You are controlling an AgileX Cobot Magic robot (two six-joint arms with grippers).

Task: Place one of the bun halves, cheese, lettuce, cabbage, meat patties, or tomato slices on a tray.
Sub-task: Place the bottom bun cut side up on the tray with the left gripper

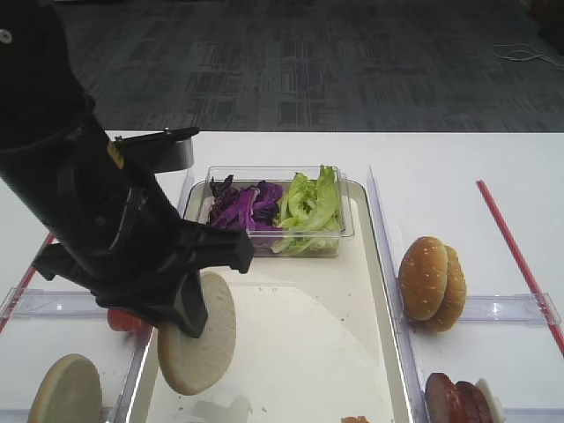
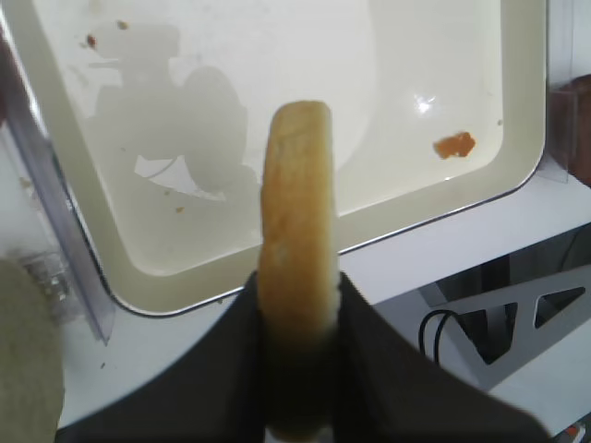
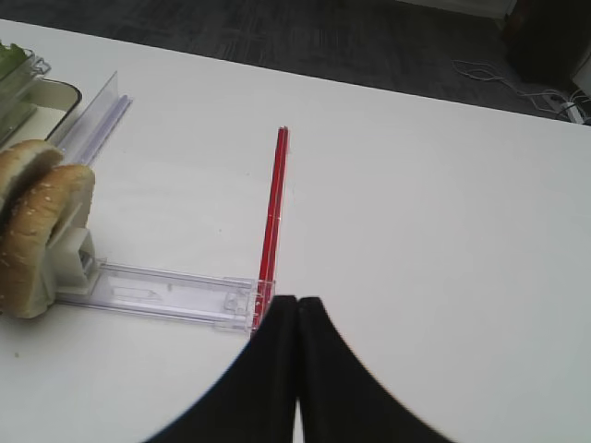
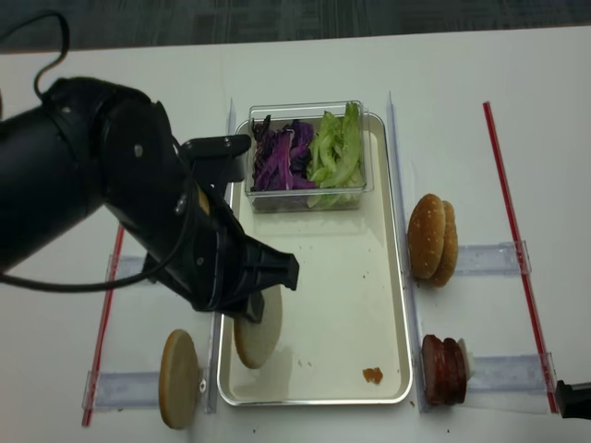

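My left gripper (image 2: 297, 305) is shut on a pale bun half (image 2: 295, 185), held on edge above the near-left part of the cream tray (image 2: 277, 55). From above, the bun half (image 4: 259, 337) hangs below the black arm over the tray (image 4: 342, 277). Another bun half (image 1: 66, 392) stands in a rack left of the tray. Lettuce (image 1: 308, 207) and purple cabbage (image 1: 247, 204) fill a clear box at the tray's far end. Meat patties (image 4: 443, 369) stand at the right. A tomato slice (image 1: 123, 319) peeks from behind the arm. Cheese is out of view. My right gripper (image 3: 297, 305) is part open and empty.
Domed sesame buns (image 1: 432, 282) stand in a clear rack (image 3: 166, 295) right of the tray. Red strips (image 3: 272, 212) mark the table's sides. An orange crumb (image 2: 454, 145) lies near the tray's front corner. The table's front edge is close below the tray.
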